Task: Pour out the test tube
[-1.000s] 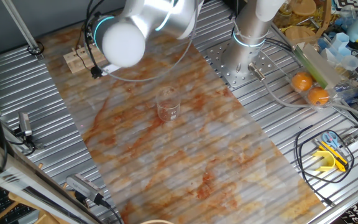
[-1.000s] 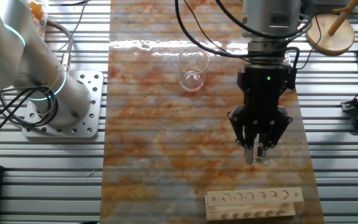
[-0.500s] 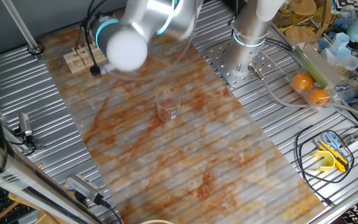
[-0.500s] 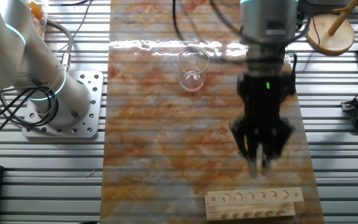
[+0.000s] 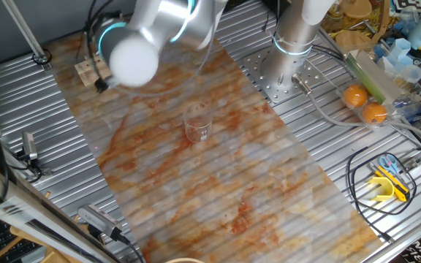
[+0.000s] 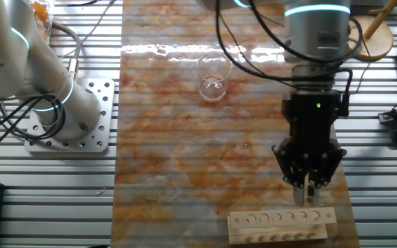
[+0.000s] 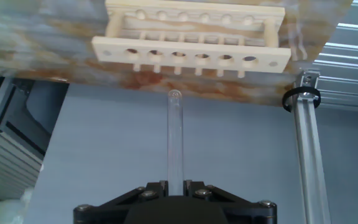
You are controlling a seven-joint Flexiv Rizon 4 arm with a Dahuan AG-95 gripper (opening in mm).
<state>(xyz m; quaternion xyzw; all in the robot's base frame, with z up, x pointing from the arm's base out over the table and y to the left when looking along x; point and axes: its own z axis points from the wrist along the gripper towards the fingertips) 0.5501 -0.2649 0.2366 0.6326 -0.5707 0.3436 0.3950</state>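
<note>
Glass test tube (image 7: 175,140) held in gripper (image 7: 174,184), long axis twd rack (image 7: 191,37).

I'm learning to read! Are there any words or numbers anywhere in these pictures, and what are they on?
No words or numbers can be read here.
The black-and-white square tag in the far corner shows only a pattern.
White letters on the black thing at the bottom corner are cut off.
The wooden rack, glass cup and test tube have no writing.

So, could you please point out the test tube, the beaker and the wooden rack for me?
test tube (image 7: 175,143), hand view, mid-length of its glass.
beaker (image 6: 213,77), the other fixed view, its side wall.
wooden rack (image 7: 191,57), hand view, its front holed bar.
</note>
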